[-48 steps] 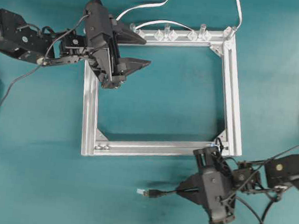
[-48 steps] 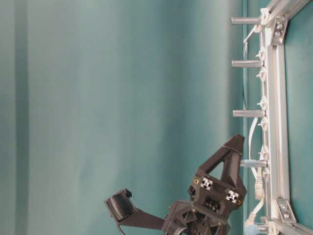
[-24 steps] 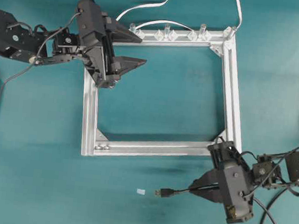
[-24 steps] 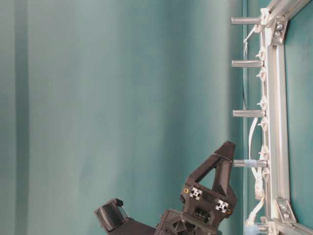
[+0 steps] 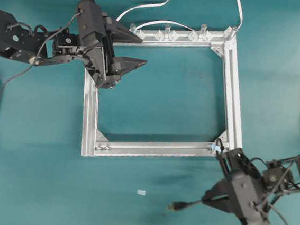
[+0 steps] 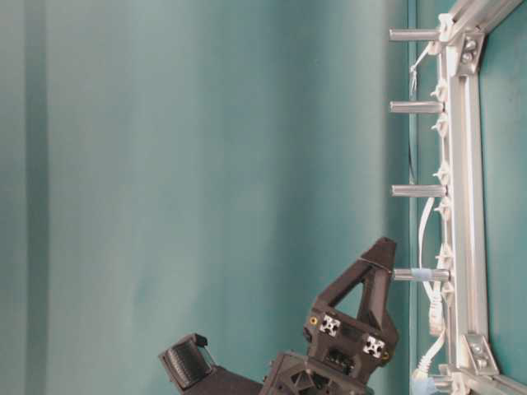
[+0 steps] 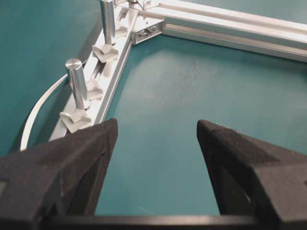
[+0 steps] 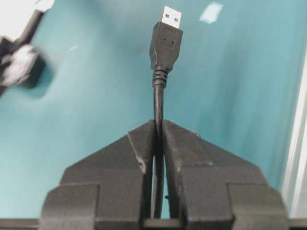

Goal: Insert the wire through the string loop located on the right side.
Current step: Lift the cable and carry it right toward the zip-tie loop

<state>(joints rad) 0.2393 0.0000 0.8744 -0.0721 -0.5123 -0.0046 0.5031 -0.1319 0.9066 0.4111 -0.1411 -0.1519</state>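
Overhead: aluminium frame lies flat on teal worktop. Left gripper sits over frame's top-left corner, fingers wide apart, holding nothing. Right gripper is below frame's bottom-right corner, fingers clamped on the wire; plug end points left, off the frame. String loop w/ blue mark sits at bottom-right corner, near right gripper, not touching wire. White flat cable runs along top bar.

Table-level: left gripper spread open beside metal posts.

Left wrist: fingers apart over bare worktop, posts at left.

Right wrist: fingers pinch wire, USB plug sticking out ahead.
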